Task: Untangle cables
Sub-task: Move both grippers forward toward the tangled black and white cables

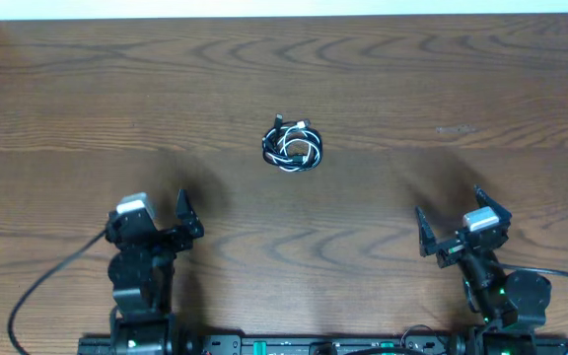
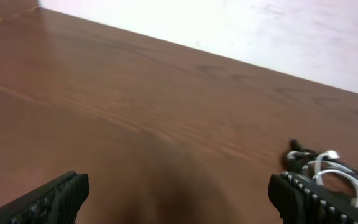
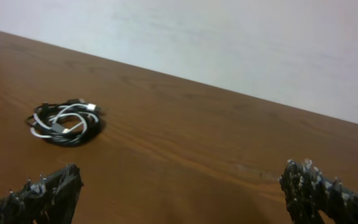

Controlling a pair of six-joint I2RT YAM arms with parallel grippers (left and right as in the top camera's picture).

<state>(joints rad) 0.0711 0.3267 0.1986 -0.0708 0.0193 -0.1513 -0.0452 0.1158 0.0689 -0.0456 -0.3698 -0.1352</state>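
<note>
Black and white cables [image 1: 292, 148] lie in one tangled coil on the table [image 1: 412, 79]. Jaws of left gripper [image 2: 176, 190] and right gripper [image 3: 182, 177] stand wide apart, holding nothing, well apart from the coil.

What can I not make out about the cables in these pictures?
Overhead: the cables are too small; where the black and white strands cross cannot be traced.
Left wrist: the view is blurred, and a finger of the left gripper hides their lower part.
Right wrist: the whole bundle is in view, but overlapping loops hide which strand lies on top, and the plug types are too small to tell.
</note>
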